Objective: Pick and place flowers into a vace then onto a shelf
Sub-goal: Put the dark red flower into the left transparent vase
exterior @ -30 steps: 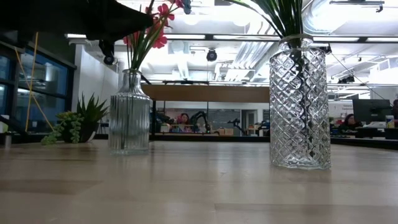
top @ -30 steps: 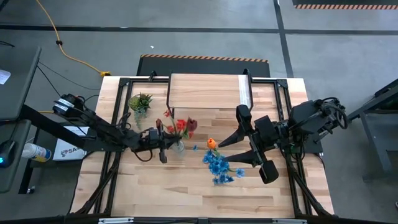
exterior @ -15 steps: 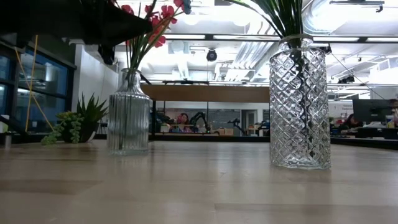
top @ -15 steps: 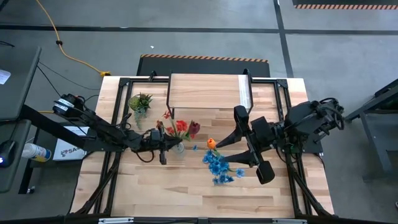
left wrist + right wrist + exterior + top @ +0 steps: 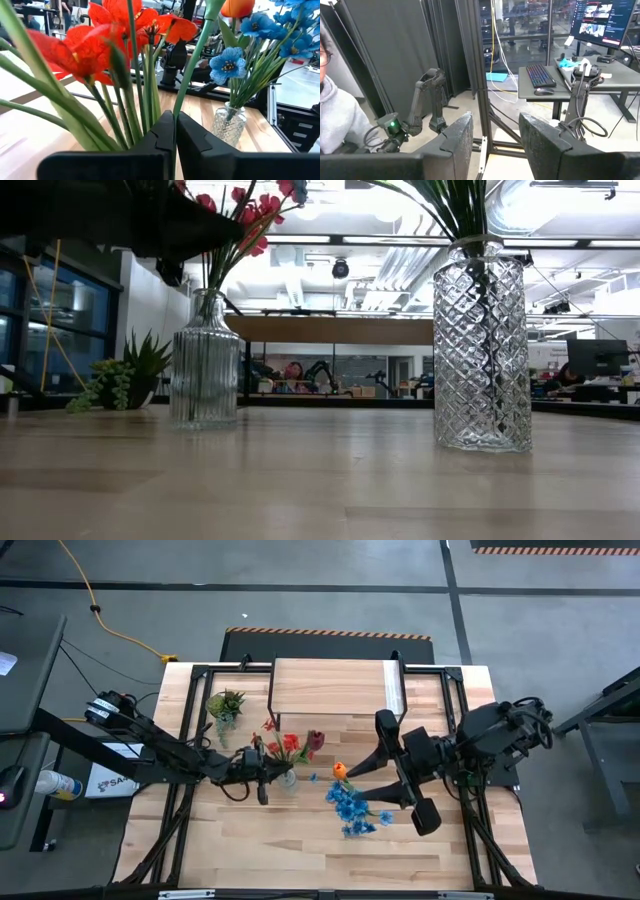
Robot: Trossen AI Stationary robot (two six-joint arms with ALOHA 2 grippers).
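Observation:
My left gripper (image 5: 266, 772) is shut on a green stem, just left of the ribbed glass vase (image 5: 205, 360). The red cluster (image 5: 290, 746) stands in that vase, and the dark pink bud (image 5: 316, 739) shows beside it. The diamond-cut vase (image 5: 480, 345) holds the blue cluster (image 5: 351, 808) and the orange tulip (image 5: 340, 771). My right gripper (image 5: 363, 786) is open, right of the blue cluster, touching nothing. The shelf (image 5: 335, 688) stands at the table's far side. My left gripper pinches one green stem (image 5: 186, 80) between its two shut fingers (image 5: 160, 135). The fingers lie across the stem. The stem rises at a slant past the red cluster (image 5: 100, 45). Its lower end is hidden behind the fingers.
A small green potted plant (image 5: 226, 703) stands left of the shelf. Black frame bars run along the table's left and right sides. Bare wood lies along the near edge (image 5: 300, 860). A person (image 5: 340, 120) sits beyond the table in the right wrist view.
My left gripper has tipped the held stem, so the dark pink bud has swung a little toward the table's right. In the low view the gripper has come down slightly over the ribbed vase. My right arm has edged a little toward the left.

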